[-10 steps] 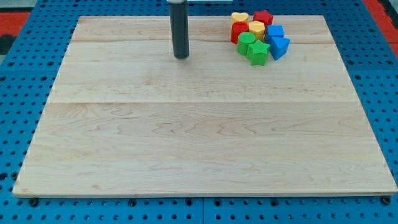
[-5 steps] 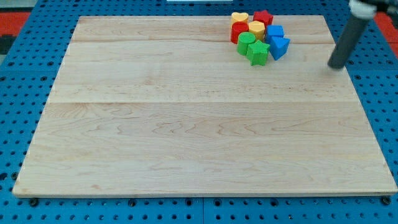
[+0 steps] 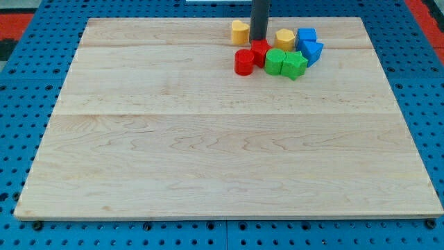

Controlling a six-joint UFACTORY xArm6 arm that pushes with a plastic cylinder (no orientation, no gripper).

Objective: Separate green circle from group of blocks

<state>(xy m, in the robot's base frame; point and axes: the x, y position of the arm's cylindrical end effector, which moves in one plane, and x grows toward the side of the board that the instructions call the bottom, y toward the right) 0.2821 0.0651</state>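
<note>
On the wooden desk [image 3: 208, 153], nearest the view's bottom, a red block [image 3: 243, 62] sat at the cluster's left, with the green circle [image 3: 275, 60] touching a green star-like block [image 3: 294, 65] on its right. Behind them lay another red block [image 3: 259, 51], two yellow blocks [image 3: 240, 31] [image 3: 284, 39] and two blue blocks [image 3: 306, 36] [image 3: 311, 51]. The arm carried no claw; its tip [image 3: 259, 39] stood between the yellows, just behind the red block

Rod: straight, dark, upright, entering from the view's top edge at about 12 o'clock.
My tip [image 3: 259, 39]: lower end of the rod, down at the board surface, near the 12 o'clock edge.
</note>
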